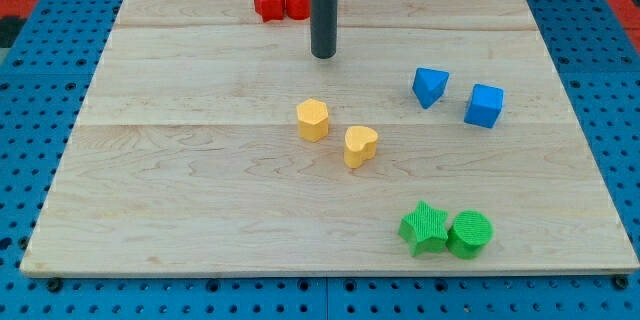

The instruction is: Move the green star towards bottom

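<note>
The green star [424, 227] lies near the board's bottom right, touching a green round block [470, 233] on its right. My tip [323, 55] rests on the board near the view's top centre, far up and to the left of the green star. It touches no block.
Two red blocks [281, 2] sit side by side at the top edge, left of the rod. A yellow block [313, 119] and a yellow heart [360, 145] lie mid-board. A blue triangular block [430, 86] and a blue cube [484, 105] lie to the right. The wooden board [150, 190] sits on a blue pegboard.
</note>
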You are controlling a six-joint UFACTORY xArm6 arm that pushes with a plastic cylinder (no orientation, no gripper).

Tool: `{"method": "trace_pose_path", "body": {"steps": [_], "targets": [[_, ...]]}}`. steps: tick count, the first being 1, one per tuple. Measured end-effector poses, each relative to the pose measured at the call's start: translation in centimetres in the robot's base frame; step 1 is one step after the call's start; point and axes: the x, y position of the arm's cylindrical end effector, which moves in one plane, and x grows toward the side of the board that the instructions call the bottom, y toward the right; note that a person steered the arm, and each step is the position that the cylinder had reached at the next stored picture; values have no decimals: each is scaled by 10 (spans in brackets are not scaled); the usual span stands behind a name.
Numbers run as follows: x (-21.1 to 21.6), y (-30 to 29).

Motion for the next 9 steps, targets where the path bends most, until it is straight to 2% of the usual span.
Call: {"method": "trace_pose_path", "body": {"steps": [2,3,4,6,8,9], "targets": [[2,8],[60,14],[81,44],[81,48],[114,95],[144,159]]}}
